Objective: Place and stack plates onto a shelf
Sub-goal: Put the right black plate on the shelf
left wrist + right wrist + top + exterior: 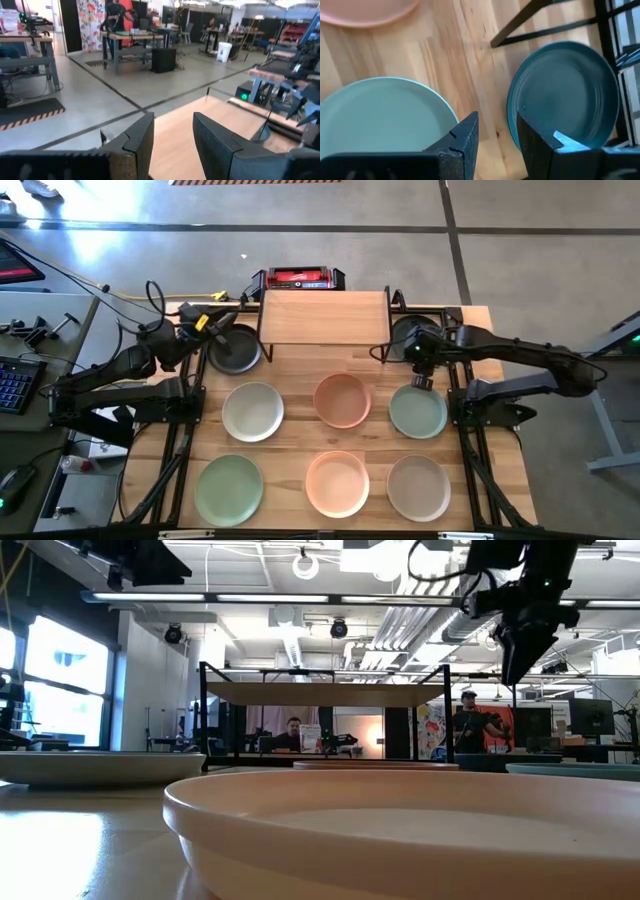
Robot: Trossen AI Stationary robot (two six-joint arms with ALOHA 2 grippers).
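We judge the plates to be stiff, light and smooth, with a low rim that gives the only purchase, so we would pinch one at its edge, one finger over the rim and one under it, and expect it to slip or tilt if the hold is shallow; whether they would chip we cannot tell. All eight lie flat on the wooden table and none is on the shelf, whose light wooden top stands bare on thin black legs at the far edge. In the near row we see a pale green plate, a peach-pink plate and a beige plate; in the middle row a cream-white plate, a second peach-pink plate and a second pale green plate. One black plate sits just left of the shelf, the other dark plate just right of it, partly under the right arm. The right gripper hangs above the gap between that dark plate and the green one, its fingers a narrow way apart and holding nothing. The left gripper is raised over the black plate on the left, fingers narrowly parted and empty, pointing out toward the room.
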